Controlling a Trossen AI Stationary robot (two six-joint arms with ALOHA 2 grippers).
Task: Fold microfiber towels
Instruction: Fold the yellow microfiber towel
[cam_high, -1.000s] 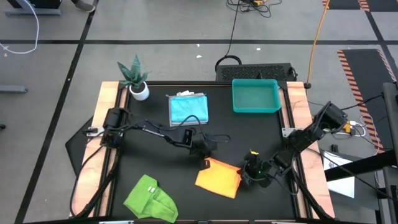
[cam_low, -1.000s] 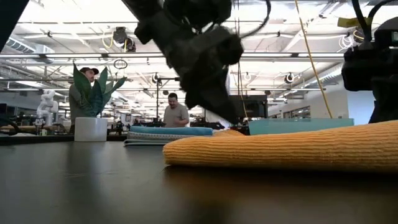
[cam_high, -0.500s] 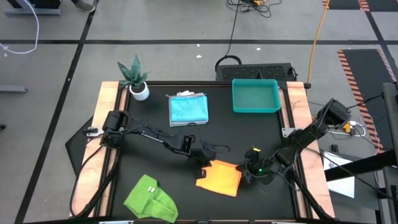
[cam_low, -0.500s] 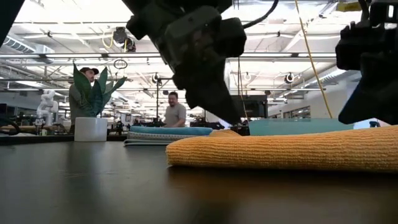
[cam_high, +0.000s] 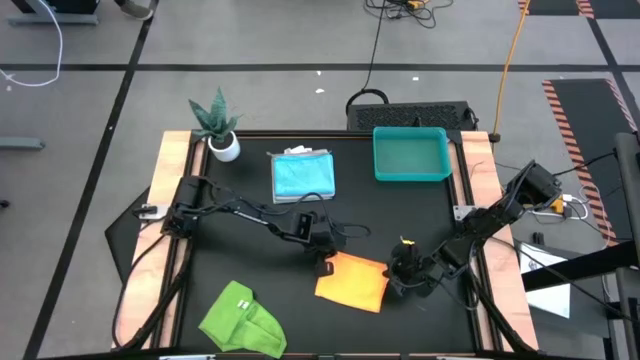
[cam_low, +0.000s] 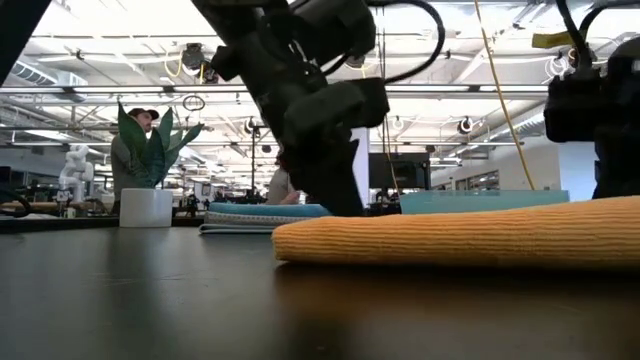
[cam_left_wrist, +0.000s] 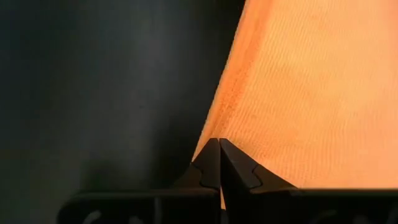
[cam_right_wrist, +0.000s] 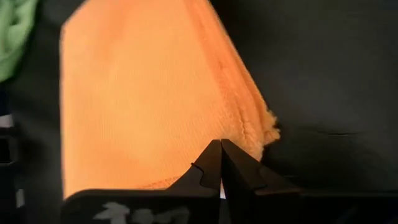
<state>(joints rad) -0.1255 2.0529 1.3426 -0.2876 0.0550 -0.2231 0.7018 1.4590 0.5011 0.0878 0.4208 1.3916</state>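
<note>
A folded yellow-orange towel (cam_high: 352, 284) lies flat near the table's front middle. My left gripper (cam_high: 326, 262) is shut, slanting down, its tips (cam_left_wrist: 219, 142) at the towel's far-left edge. My right gripper (cam_high: 394, 274) is shut too, with its tips (cam_right_wrist: 221, 142) at the towel's right edge, near a corner (cam_right_wrist: 267, 127). In the low view the left gripper (cam_low: 335, 195) comes down behind the towel's left end (cam_low: 300, 240). A lime green towel (cam_high: 243, 320) lies crumpled at the front left. A folded blue towel (cam_high: 303, 176) tops a small stack at the back. My left gripper's shut fingertips stand against the orange towel's far-left edge (cam_left_wrist: 214, 124), slanting down from the far left. I cannot tell whether they press on it. My right gripper's shut fingertips stand at the towel's right edge (cam_right_wrist: 245, 134), slanting down from the right; I cannot tell whether they touch.
A teal plastic tray (cam_high: 411, 176) stands at the back right and a potted plant (cam_high: 216, 128) at the back left corner. Bare black tabletop (cam_high: 240, 250) lies between the stack and the green towel. People show in the room beyond the table (cam_low: 140, 140).
My left gripper has moved down and a little toward the table's left, from above the orange towel's far edge to behind its left end. It has stayed shut. The towel's left end has shifted slightly to the right.
</note>
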